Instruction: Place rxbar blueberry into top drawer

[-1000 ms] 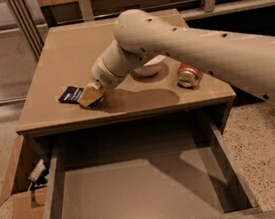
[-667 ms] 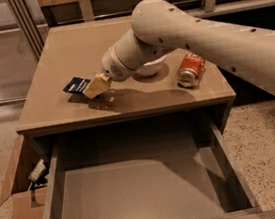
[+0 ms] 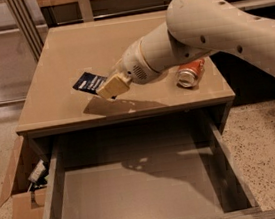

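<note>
The fingers (image 3: pixel 116 84) are clamped on one end of the blue snack bar (image 3: pixel 88 81), which sticks out to the left. Judging by the shadow beneath it, the bar hangs clear of the tan surface (image 3: pixel 51 107). The gripper (image 3: pixel 106 88) sits above the front-left part of that surface, and the arm (image 3: pixel 207 26) reaches in from the right past a red soda can (image 3: pixel 190 72) lying on its side. The drawer (image 3: pixel 139 197) below stands open. The carry appears to be under way. Next, the bar needs bringing forward past the edge, lowering into the drawer, then releasing.
</note>
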